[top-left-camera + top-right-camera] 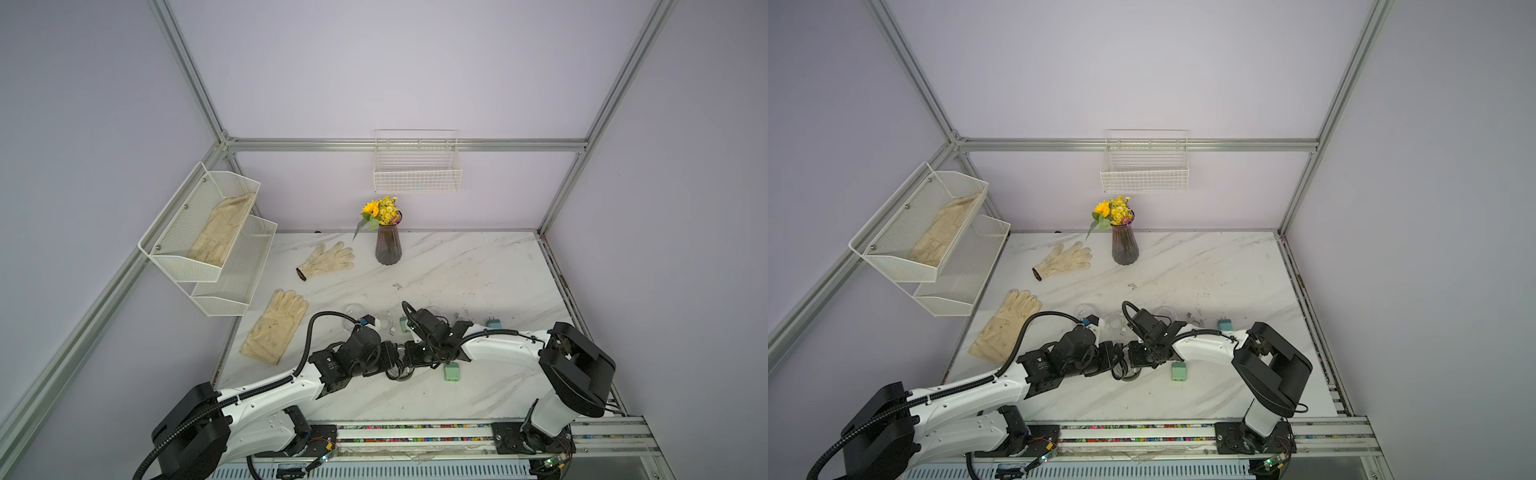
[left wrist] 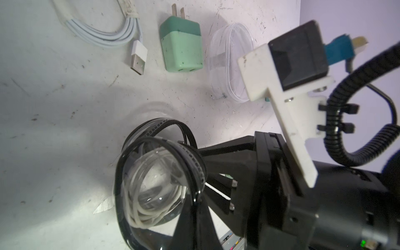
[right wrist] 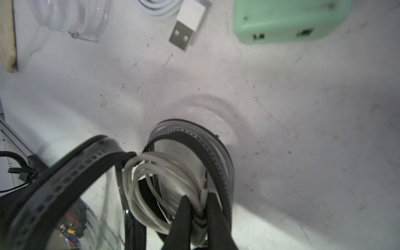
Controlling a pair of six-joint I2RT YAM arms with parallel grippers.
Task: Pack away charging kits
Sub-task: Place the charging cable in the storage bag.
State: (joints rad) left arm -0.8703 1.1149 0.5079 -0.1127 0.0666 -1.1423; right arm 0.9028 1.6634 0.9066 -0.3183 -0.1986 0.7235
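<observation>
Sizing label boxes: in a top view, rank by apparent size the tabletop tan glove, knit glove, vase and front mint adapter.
1. tan glove
2. knit glove and vase, too alike to rank
3. mint adapter, clearly smallest

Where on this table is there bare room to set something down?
Bare marble between the vase and the right edge of the table, and the front strip by the rail. Crowded: the row from the clear case to the teal adapter.

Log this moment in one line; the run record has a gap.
left gripper: shut on clear zip case | right gripper: shut on coiled white cable | mint adapter: loose on table
</observation>
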